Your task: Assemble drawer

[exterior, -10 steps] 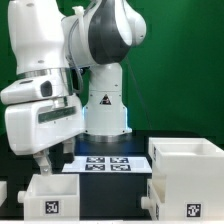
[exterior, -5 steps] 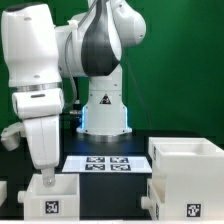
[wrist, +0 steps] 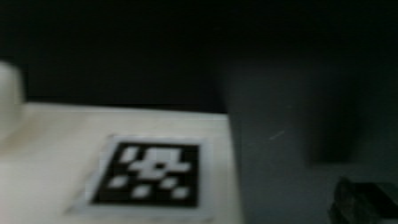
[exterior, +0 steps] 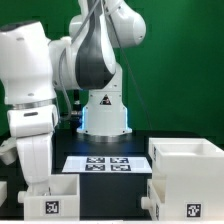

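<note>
The small shallow white plastic tray (exterior: 52, 196) sits on the black table (exterior: 118, 192) at the exterior view's lower left, open side up, with a black-and-white square tag (exterior: 52, 207) on the wall that faces the camera. My white forearm comes straight down onto it, and my pincer (exterior: 40, 178) is at or just inside the tray's rim, on its side towards the exterior view's left. My wrist hides the fingers there, so I cannot tell whether my pincer is spread or pressed together, nor whether it pinches the tray wall.

My wrist view is blurred. It shows a flat white plastic surface (wrist: 54, 150) bearing one square tag (wrist: 157, 171), a dark upright shape (wrist: 285, 105) standing close before the lens, and darkness behind. I cannot tell whether that dark shape is one of my fingers.

On the exterior view's right stands the large boxy white plastic housing (exterior: 187, 175), well apart from the tray, with its own small tag (exterior: 196, 196) low on the front. Between them and farther back, the thin flat white marker board (exterior: 104, 163) lies on the table, its printed squares showing. Behind it rises my white base pedestal (exterior: 105, 110), in front of a green backdrop (exterior: 180, 60).
</note>
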{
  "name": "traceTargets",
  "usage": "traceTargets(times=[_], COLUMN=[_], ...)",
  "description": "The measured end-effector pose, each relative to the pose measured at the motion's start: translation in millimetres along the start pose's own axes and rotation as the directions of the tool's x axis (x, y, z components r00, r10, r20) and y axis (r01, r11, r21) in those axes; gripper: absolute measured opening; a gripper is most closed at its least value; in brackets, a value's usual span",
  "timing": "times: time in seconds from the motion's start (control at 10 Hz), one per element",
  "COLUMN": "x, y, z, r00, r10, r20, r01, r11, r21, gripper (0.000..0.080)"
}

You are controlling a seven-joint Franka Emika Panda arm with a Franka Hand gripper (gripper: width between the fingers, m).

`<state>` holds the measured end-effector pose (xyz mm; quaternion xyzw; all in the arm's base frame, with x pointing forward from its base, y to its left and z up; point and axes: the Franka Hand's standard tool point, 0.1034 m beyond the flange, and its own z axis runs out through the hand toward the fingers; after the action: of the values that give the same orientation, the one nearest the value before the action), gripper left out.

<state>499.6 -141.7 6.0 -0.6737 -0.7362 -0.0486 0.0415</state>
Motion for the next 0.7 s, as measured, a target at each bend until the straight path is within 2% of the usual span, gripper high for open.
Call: traceTargets(times=[0.2,0.3,0.4,0.5,0.6,0.7], x=[-5.6,-5.7,-5.9,-6.0,-6.0,-6.0], y=[-2.6,-2.7,-2.8,-2.8,-2.8,-2.8], z=[0.8,0.8,0.8,0.8,0.8,0.8], r00=[1.000,1.000,1.000,1.000,1.000,1.000], r10=[0.008,0.008,0.009,0.010,0.011,0.012], r20=[-0.001,-0.001,-0.001,-0.001,-0.001,-0.001], r01=[-0.008,-0.008,-0.009,-0.010,-0.011,-0.012], r11=[1.000,1.000,1.000,1.000,1.000,1.000], r21=[0.001,0.002,0.002,0.002,0.002,0.002], gripper=[0.0649,0.0547,0.0547,0.0357,0.0357,0.0150])
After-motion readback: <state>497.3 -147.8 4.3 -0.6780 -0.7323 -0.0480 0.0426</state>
